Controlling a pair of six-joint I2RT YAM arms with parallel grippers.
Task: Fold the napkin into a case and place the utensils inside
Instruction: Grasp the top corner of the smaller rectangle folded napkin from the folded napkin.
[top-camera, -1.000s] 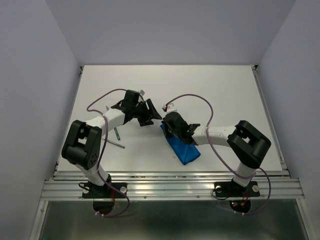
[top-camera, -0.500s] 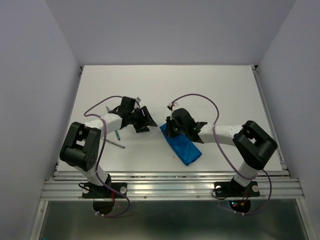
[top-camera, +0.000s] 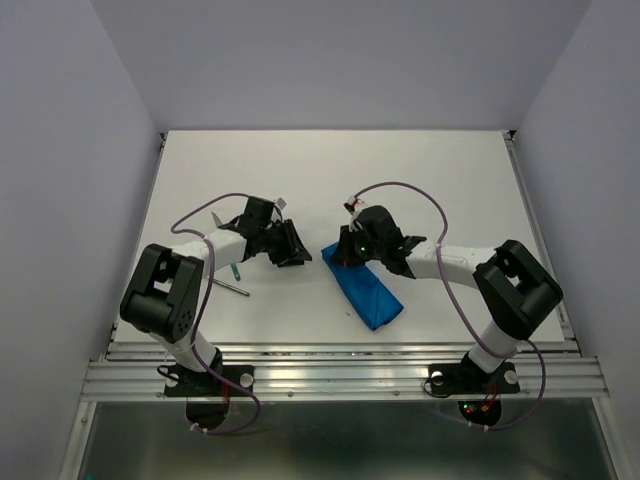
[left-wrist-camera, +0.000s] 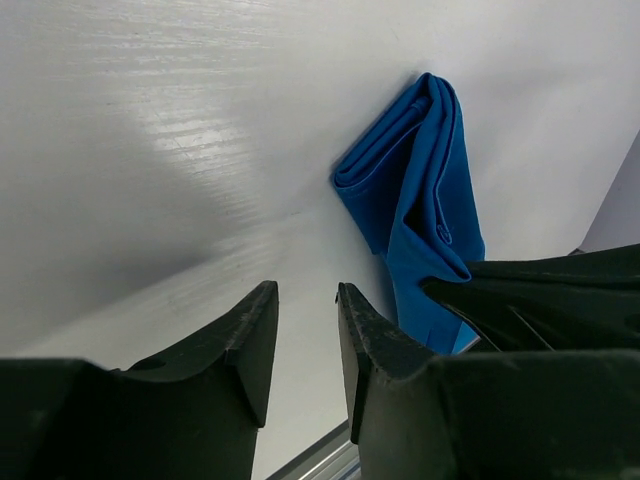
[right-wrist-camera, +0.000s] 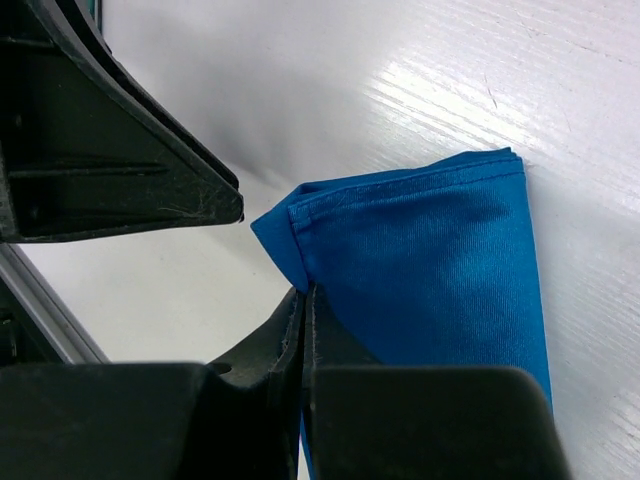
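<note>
The napkin lies folded into a narrow bright blue case, slanting from the table's middle toward the near edge. My right gripper is at its far left corner. In the right wrist view that gripper is shut on the cloth's corner. My left gripper hovers just left of the napkin, and in its wrist view the jaws stand open a little with only bare table between them; the napkin lies ahead. The utensils rest by the left arm: a teal-green handled one and a slim grey one.
The white table is bounded by a metal rail along the near edge and grey walls on the other sides. The left gripper's dark finger fills the upper left of the right wrist view, close to the napkin corner.
My left gripper has drawn back toward the near side and narrowed its jaws. The right wrist has swung rightward and slightly away, staying shut at the napkin's corner.
</note>
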